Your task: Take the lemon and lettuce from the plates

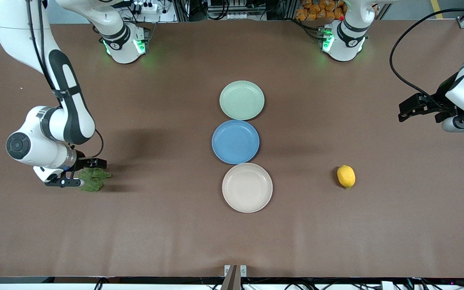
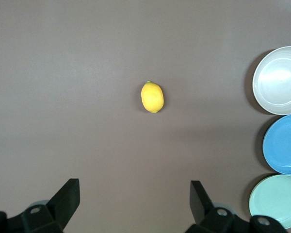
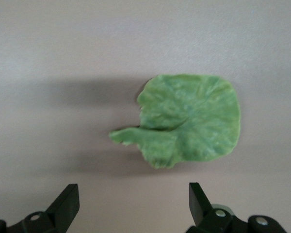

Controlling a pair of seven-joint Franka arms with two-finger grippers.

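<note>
Lemon (image 1: pixel 346 176) and lettuce (image 1: pixel 94 179), both unlabelled

Even, bright overhead light covers the brown table (image 1: pixel 175 225) in the front view, with no harsh glare. Soft, broad shadows lie on it at center left of the frame, and a small dark one hugs the lemon (image 1: pixel 346 176). Green lamps glow at the upper edge. In the left wrist view the beige plate (image 2: pixel 279 79) shows a pale sheen. The lettuce (image 3: pixel 189 120) looks slightly soft, with a blurred shadow band beside it.
</note>
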